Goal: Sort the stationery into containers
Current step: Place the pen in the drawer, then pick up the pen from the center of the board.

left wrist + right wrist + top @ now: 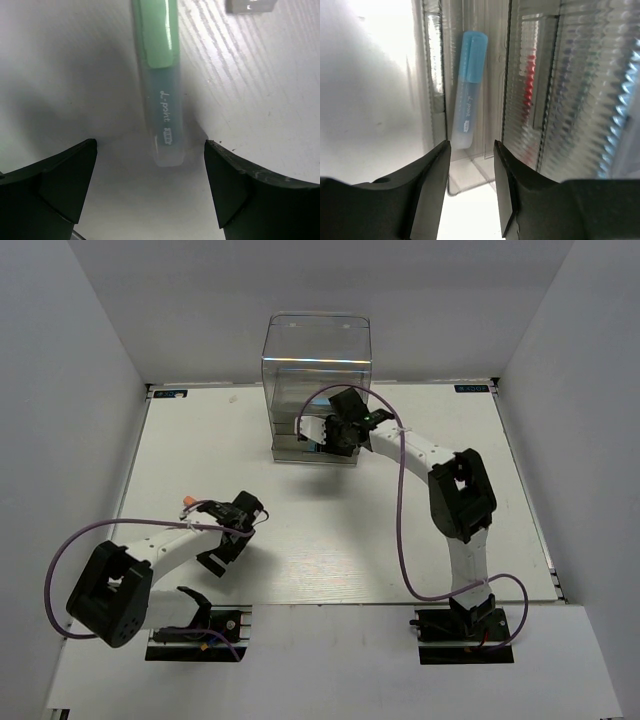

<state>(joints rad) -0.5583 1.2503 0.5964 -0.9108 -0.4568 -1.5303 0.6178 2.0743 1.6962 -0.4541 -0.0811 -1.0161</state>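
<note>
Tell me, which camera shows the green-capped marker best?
The left wrist view: the green-capped marker fills the frame, cap and lettering clear, lying on the table. From the top view I cannot make it out; the right wrist view misses it entirely.

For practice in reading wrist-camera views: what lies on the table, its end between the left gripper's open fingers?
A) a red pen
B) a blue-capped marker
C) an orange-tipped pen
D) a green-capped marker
D: the left wrist view shows a green-capped marker lying on the white table, its clear end reaching between the wide-open fingers of the left gripper. The blue-capped marker lies in the clear drawer instead.
</note>
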